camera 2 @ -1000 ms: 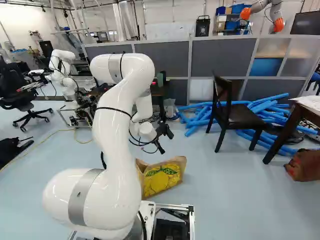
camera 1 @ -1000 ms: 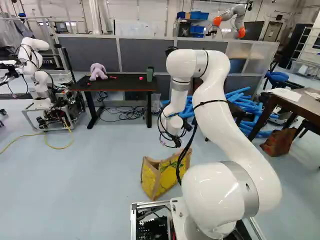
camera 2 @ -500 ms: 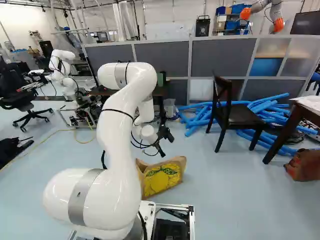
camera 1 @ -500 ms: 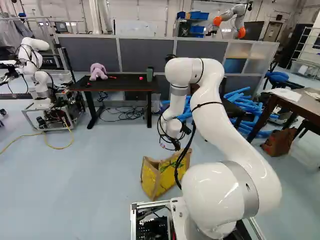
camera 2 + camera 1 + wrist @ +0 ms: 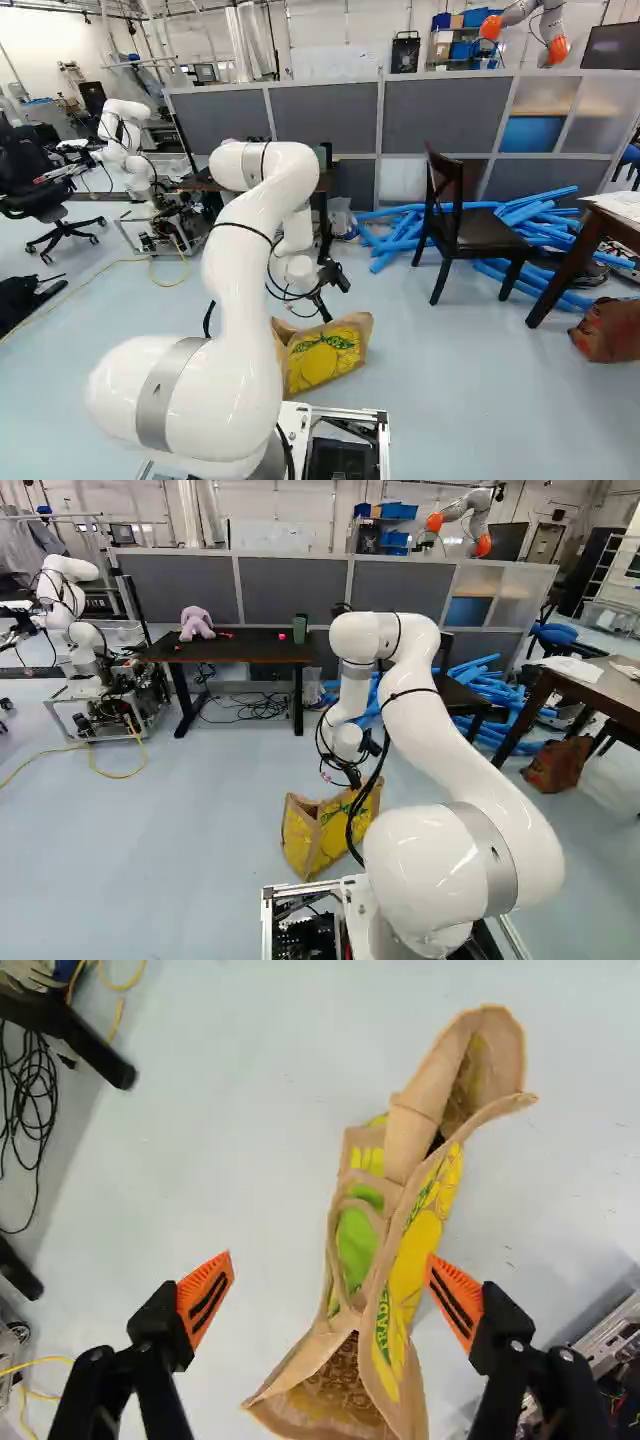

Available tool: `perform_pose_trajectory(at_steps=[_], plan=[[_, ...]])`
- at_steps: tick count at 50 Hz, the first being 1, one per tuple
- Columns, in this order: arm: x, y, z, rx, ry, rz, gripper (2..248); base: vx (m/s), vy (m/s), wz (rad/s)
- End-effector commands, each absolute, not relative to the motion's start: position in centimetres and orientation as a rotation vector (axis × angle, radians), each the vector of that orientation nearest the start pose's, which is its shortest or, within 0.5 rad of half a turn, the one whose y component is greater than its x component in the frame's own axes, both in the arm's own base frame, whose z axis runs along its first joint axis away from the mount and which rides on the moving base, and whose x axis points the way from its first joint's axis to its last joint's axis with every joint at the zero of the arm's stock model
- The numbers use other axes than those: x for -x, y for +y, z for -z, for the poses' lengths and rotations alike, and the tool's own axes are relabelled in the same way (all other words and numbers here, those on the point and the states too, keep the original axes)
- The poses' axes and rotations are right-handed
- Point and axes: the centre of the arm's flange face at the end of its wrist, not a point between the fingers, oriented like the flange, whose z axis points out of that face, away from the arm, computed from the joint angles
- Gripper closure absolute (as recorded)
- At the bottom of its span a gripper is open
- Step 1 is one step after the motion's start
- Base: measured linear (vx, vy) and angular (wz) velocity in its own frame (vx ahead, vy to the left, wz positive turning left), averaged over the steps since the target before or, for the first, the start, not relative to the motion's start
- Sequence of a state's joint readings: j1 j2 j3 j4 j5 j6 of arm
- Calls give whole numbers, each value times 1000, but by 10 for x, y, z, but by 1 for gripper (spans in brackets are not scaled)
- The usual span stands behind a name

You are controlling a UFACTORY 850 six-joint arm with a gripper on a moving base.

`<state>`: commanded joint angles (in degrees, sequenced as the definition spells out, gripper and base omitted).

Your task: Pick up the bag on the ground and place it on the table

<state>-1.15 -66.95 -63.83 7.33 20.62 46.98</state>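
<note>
The gripper (image 5: 325, 312) hangs just over the top edge of the yellow and tan bag (image 5: 322, 362), which stands on the floor. In the wrist view the gripper (image 5: 330, 1300) is open wide, its orange pads far apart. The bag (image 5: 408, 1260) lies below and ahead of the fingers, nearer the finger on the base's side, with its tan handles folded against its green and yellow side. Nothing is gripped. The black table (image 5: 235, 646) stands farther off, bearing a purple plush toy (image 5: 196, 623) and a green cup (image 5: 300, 628).
Ahead to the right are a dark chair (image 5: 468, 235) and blue foam tubes (image 5: 400, 232). A brown table (image 5: 590, 685) stands at the far right with a reddish-brown bag (image 5: 558, 764) beside it. Another robot (image 5: 75, 620) is at the left; cables lie under the black table.
My arm has lowered, bringing the gripper down closer to the top of the bag. The base and the bag have stayed in place.
</note>
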Motion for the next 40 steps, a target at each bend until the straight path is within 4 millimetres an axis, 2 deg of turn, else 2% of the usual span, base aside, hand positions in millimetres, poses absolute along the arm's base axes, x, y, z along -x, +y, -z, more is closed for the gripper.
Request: perform_pose_trajectory(at_steps=[40], plan=[[-517,-33,67,2717,1498,191,3,0,0,0]])
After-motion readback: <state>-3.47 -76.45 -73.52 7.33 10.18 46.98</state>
